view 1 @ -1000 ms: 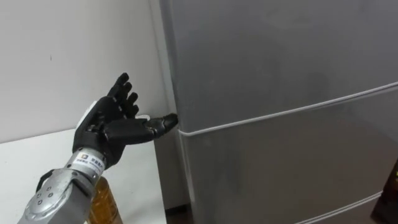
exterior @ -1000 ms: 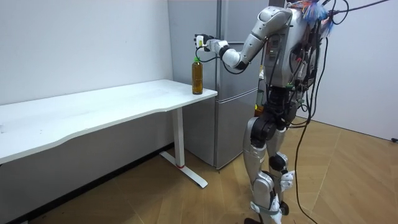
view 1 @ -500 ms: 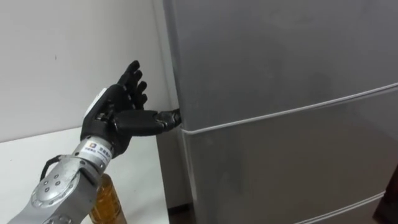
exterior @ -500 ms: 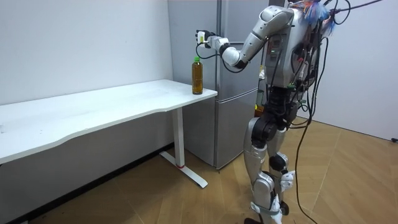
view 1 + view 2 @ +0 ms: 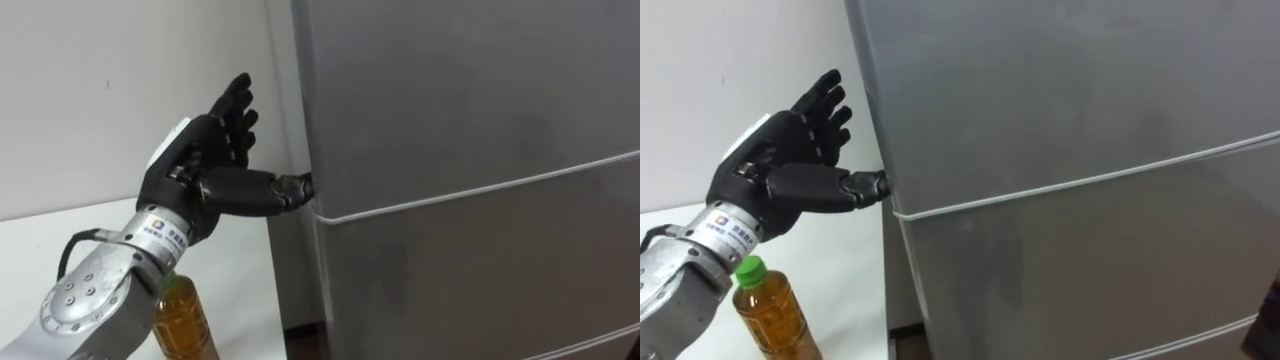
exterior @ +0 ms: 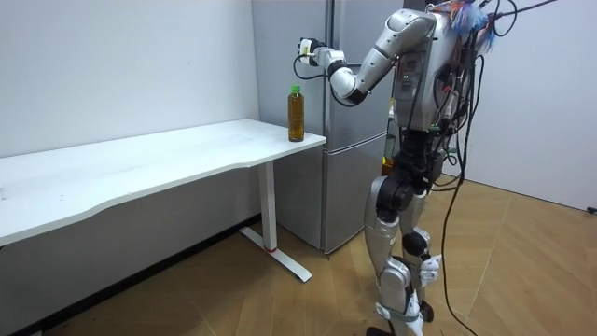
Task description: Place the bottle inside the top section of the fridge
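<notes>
A clear bottle (image 5: 185,320) of amber drink with a green cap (image 5: 748,268) stands upright on the corner of the white table (image 6: 140,168), beside the grey fridge (image 6: 359,23). My left hand (image 5: 200,170) is raised above the bottle, open, with straight fingers pointing up. Its thumb tip (image 5: 300,187) reaches the left edge of the upper fridge door (image 5: 470,90), just above the seam over the lower door (image 5: 480,280). The hand holds nothing. Both fridge doors are closed. In the room view I stand in front of the fridge with the left hand (image 6: 308,49) stretched out towards it.
A white wall (image 5: 90,90) runs behind the table. The table top (image 5: 245,285) ends close to the fridge's side (image 6: 289,37). Wooden floor (image 6: 522,271) lies open behind me.
My left hand has risen from just above the bottle and moved towards the fridge's left edge, staying open. The bottle has not moved.
</notes>
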### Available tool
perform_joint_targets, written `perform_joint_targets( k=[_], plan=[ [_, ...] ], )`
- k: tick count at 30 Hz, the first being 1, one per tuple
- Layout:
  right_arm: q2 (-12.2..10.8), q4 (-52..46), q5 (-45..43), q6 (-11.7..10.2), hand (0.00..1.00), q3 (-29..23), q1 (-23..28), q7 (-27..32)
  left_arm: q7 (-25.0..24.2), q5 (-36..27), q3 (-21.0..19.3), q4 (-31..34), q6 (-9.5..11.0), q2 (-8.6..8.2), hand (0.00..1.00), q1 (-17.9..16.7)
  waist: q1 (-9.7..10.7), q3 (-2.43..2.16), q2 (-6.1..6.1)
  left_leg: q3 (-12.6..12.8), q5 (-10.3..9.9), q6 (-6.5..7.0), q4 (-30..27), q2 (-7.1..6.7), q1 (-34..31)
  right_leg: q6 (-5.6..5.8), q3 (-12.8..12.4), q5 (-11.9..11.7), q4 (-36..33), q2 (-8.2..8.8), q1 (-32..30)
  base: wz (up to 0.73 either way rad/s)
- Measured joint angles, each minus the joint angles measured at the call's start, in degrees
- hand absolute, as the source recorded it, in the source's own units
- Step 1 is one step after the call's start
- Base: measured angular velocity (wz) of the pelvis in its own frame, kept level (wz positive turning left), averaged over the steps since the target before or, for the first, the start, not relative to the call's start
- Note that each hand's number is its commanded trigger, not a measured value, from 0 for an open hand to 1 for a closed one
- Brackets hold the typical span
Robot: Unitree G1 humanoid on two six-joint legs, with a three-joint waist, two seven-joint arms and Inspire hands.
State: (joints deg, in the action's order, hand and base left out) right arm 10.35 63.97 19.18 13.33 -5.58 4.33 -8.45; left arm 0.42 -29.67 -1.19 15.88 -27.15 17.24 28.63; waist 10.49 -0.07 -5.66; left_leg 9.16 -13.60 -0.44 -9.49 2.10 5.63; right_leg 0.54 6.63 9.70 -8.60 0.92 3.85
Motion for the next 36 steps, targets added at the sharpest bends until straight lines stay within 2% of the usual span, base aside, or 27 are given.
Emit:
perform_joint_targets(
  k=[10,14,15,16,17,18,19,20,21,22,23,25,31,34,36],
  plan=[
    [0.71,-1.13,0.95,0.01,0.00,2.56,0.27,0.71,-1.01,-0.24,0.69,2.05,-0.09,0.41,0.00,-0.01,-0.11,-0.10,-0.12,-0.88,0.00,0.00,0.07,-0.03,0.24,0.00,-0.05,0.00,-0.26,0.05,0.26,0.03],
    [0.96,-1.10,1.10,-0.12,0.00,3.18,0.28,0.68,-1.16,-0.09,1.63,3.42,-0.08,0.44,0.00,-0.04,-0.47,-0.07,-0.16,-2.03,0.04,0.03,0.25,0.21,0.79,0.00,0.27,0.00,-1.95,-0.11,-0.17,0.02],
    [1.01,-0.87,1.25,-0.21,0.00,3.17,0.26,0.64,-1.17,-0.01,2.08,3.53,-0.08,0.44,0.00,-0.06,-0.59,-0.04,-0.23,-3.07,0.10,0.11,0.36,0.46,1.21,0.03,0.78,0.03,-3.28,-0.25,-0.93,-0.16],
    [1.22,-0.04,2.03,-0.91,0.00,3.04,-0.10,0.59,-1.17,-0.01,2.82,3.63,0.02,0.26,0.00,-0.35,-1.21,0.17,-1.26,-7.36,0.28,0.34,1.05,2.12,2.20,-0.51,1.40,1.72,-7.41,-1.56,-3.92,-0.47],
    [0.96,0.37,1.96,-1.54,0.00,3.28,-0.87,0.47,-1.41,-0.03,2.36,4.34,0.28,1.19,0.00,-0.79,-2.01,0.13,-1.54,-10.11,0.21,0.31,1.17,3.17,2.23,-3.14,-1.56,-0.06,-1.18,-4.28,-6.72,-0.56],
    [0.59,0.36,1.97,-1.64,0.00,3.36,-1.03,0.15,-1.49,-0.03,1.36,4.45,0.31,1.61,0.00,-0.78,-2.01,-0.17,-0.52,-9.95,0.12,0.21,0.97,2.82,1.98,-3.72,-1.35,-5.05,2.79,-4.45,-7.69,-0.15],
    [1.07,0.15,3.26,-2.03,0.00,3.78,-0.91,-0.20,-1.77,0.19,-0.13,4.36,0.57,1.15,0.00,-1.78,-0.53,0.27,-0.73,-9.14,-0.31,-0.51,0.67,3.12,2.36,-3.63,0.11,-9.58,1.75,-3.96,-8.15,0.51],
    [0.95,0.31,5.45,-2.36,0.00,3.77,-0.30,0.32,-2.27,-0.01,1.16,4.39,0.56,1.23,0.00,-2.27,0.21,0.47,-0.33,-5.52,0.35,-1.71,0.53,2.98,1.95,-3.61,-1.81,-9.56,1.72,-3.19,-6.99,0.79],
    [1.05,0.49,5.71,-2.34,0.00,3.81,-0.32,0.29,-2.69,-0.19,2.01,4.60,0.57,1.17,0.00,-2.15,0.32,0.64,-0.08,-4.16,0.73,-1.82,1.59,3.08,1.88,-3.43,-3.17,-9.47,1.83,-2.91,-6.65,0.74],
    [1.37,1.16,5.46,-2.36,0.00,3.67,-0.31,0.22,-3.58,-1.03,3.39,5.74,0.62,1.02,0.00,-1.90,0.89,0.51,-0.17,-3.53,1.50,-1.82,3.01,3.15,1.90,-2.06,-4.16,-8.82,1.75,-2.97,-6.89,0.50],
    [1.15,1.40,4.71,-2.21,0.00,3.46,-0.87,-0.06,-3.90,-1.31,4.56,7.49,0.66,1.06,0.00,-1.96,0.30,0.52,0.22,-2.72,1.45,-1.71,2.89,2.47,1.53,-1.55,-3.77,-8.46,2.02,-3.10,-6.95,0.33],
    [1.19,1.23,4.51,-1.89,0.00,3.45,-0.84,-0.50,-3.90,-1.31,5.78,7.91,0.63,0.97,0.00,-1.97,-0.16,0.47,0.29,-2.59,1.43,-1.66,2.51,1.93,1.45,-1.49,-3.10,-8.44,1.89,-2.81,-6.86,-0.01],
    [1.13,0.70,4.93,-2.04,0.00,3.77,-0.44,-0.45,-4.11,-2.22,4.74,7.86,0.63,1.42,0.00,-2.59,-0.13,0.45,0.30,-1.27,1.10,-1.07,1.74,1.05,0.80,-0.75,-3.36,-7.77,1.89,-2.06,-6.83,-0.04],
    [1.13,0.76,4.99,-2.31,0.00,3.78,-0.36,-0.54,-6.38,-2.20,4.76,7.87,0.66,1.26,0.00,-2.65,-0.31,0.40,0.31,-1.08,1.09,-1.02,1.62,1.05,0.85,-0.50,-3.26,-7.41,1.67,-2.04,-6.84,0.06],
    [1.14,0.80,4.99,-2.69,0.00,3.78,-0.04,-0.79,-8.18,-2.21,4.77,7.88,1.01,1.14,0.00,-2.64,-0.58,0.19,0.34,-1.02,1.09,-1.02,1.31,1.05,0.88,-0.47,-3.29,-7.39,1.58,-2.03,-6.84,-0.02]
  ],
)
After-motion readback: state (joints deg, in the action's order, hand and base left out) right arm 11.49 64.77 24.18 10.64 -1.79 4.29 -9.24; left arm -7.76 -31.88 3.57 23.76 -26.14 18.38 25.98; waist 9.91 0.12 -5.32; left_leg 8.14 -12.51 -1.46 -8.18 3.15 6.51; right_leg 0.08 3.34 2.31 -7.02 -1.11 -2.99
